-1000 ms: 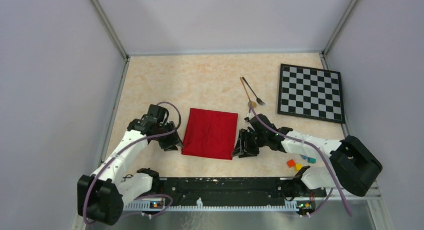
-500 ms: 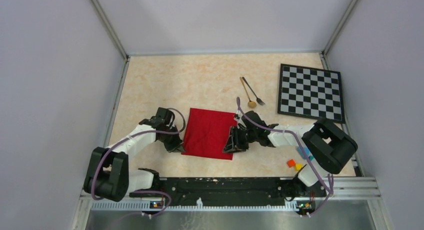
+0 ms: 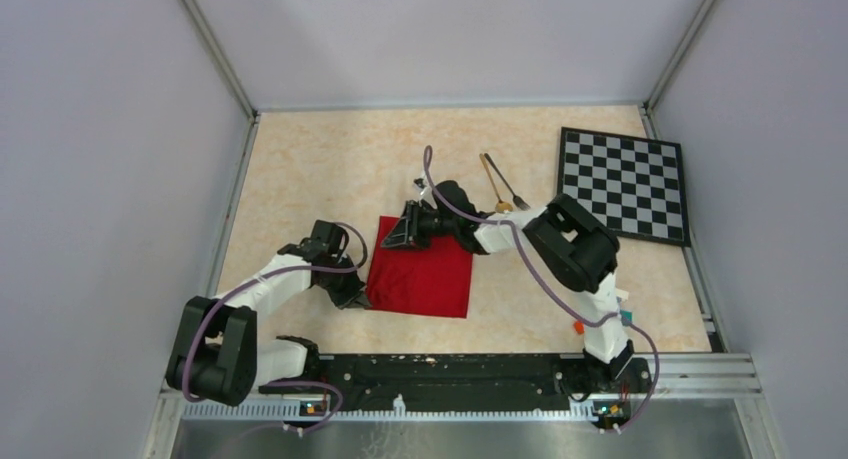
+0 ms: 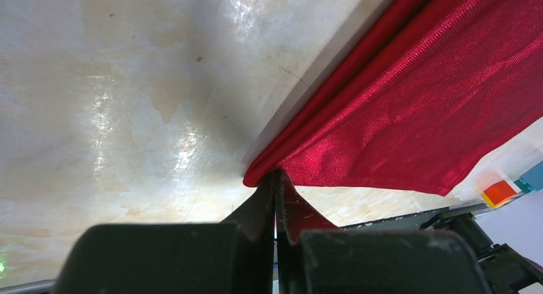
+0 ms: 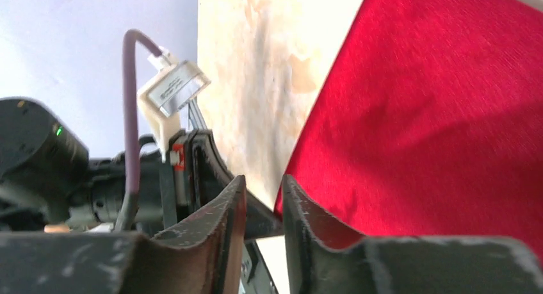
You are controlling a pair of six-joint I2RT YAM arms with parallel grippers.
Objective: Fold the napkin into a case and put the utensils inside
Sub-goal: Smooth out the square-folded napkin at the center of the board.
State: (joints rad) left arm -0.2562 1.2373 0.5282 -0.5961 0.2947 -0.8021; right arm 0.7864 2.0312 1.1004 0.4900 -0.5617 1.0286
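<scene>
napkin [image 3: 422, 279] flat at table centre, red satin weave, folded square. left gripper [image 4: 276, 179] clamped tight on its 8 o'clock corner. right gripper [image 5: 262, 185] slightly parted, empty, moved from 3 o'clock edge to 11 o'clock corner. gold spoon [image 3: 493, 182], dark fork [image 3: 508, 185] at 1 o'clock, checkerboard [image 3: 622, 184] beyond

Our left arm [image 3: 262, 287] lies low over the surface, reaching toward 2 o'clock, our left fingers [image 4: 259, 204] pinched tight on the deep-red soft cloth napkin [image 4: 416, 102]. Our right arm [image 3: 578, 247] bends back toward 9 o'clock, our right fingers [image 5: 224, 217] a narrow gap apart.
</scene>
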